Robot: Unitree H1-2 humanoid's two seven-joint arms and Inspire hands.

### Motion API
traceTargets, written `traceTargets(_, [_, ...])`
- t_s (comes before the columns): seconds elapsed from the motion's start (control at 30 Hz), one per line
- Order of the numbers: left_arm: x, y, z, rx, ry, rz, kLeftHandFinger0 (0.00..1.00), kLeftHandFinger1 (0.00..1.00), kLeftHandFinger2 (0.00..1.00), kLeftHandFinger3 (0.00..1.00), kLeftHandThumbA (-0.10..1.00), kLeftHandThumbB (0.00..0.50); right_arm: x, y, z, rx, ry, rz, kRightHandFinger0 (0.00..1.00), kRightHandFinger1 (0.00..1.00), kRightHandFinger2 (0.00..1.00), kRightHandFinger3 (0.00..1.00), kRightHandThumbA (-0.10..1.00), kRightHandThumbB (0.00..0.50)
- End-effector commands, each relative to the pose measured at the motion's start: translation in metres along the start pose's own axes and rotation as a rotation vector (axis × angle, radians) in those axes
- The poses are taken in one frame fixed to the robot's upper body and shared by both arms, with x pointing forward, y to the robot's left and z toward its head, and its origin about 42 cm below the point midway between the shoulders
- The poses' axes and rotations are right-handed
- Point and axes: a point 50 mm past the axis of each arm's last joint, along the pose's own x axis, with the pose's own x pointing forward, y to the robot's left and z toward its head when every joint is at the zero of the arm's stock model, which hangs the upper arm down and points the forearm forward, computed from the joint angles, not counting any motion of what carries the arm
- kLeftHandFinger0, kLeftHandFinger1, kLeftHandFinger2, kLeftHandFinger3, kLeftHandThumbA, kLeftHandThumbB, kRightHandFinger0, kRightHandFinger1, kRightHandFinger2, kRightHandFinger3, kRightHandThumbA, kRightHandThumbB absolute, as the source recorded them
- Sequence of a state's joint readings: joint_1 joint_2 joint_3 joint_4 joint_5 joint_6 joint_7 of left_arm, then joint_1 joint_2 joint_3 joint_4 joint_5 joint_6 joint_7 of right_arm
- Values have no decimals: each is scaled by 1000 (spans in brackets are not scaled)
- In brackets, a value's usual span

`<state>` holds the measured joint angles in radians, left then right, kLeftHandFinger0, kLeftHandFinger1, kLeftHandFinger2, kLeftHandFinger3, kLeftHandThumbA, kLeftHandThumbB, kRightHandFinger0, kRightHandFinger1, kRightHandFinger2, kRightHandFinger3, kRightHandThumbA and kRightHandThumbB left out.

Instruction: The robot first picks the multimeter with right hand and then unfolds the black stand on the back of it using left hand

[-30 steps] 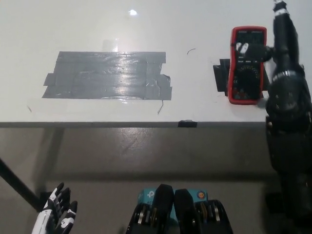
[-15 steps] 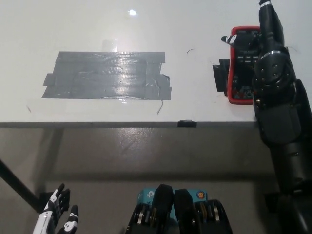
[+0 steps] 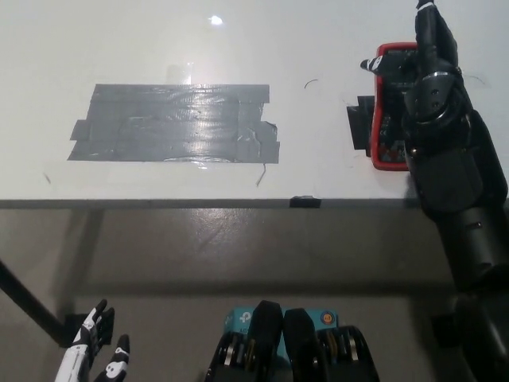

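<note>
Both hands show: right hand (image 3: 425, 76) covers the red multimeter (image 3: 390, 119) on the counter (image 3: 318, 48), grip unclear; left hand (image 3: 95, 358) hangs low, fingers apart.

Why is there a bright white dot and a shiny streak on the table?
Head view: the dot is a ceiling light mirrored in the glossy table; the streak is glare on the grey tape patch. The floor below is dim and slightly soft.

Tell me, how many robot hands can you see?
2. The white left hand rests low at the bottom left, below the table edge. The black right hand is over the red multimeter.
</note>
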<state>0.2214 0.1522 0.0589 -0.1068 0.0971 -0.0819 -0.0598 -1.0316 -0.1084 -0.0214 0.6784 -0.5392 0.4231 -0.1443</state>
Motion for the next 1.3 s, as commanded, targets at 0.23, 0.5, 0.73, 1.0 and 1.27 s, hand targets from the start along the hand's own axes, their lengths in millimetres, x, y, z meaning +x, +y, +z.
traceTargets(0.23, [-1,1,6,33,-54,19,1000,1000,1000,1000,626,74,11,-17,32,112,-30,-45,1000,1000,1000,1000,1000,400])
traceTargets(0.5, [1,0,7,37,-60,12,1000,1000,1000,1000,586,67,18,-11,22,121,25,-58,1000,1000,1000,1000,1000,383])
traceTargets(0.73, [1,1,8,40,-61,3,1000,1000,1000,1000,564,54,23,-5,7,32,32,-74,1000,1000,1000,1000,1000,381])
traceTargets(1.0, [2,-1,11,52,-66,6,1000,1000,1000,1000,540,70,23,0,5,-7,29,-96,1000,1000,1000,1000,1000,378])
traceTargets(1.27, [4,0,13,52,-76,2,1000,1000,1000,1000,536,69,23,2,8,25,43,-90,1000,1000,1000,1000,1000,390])
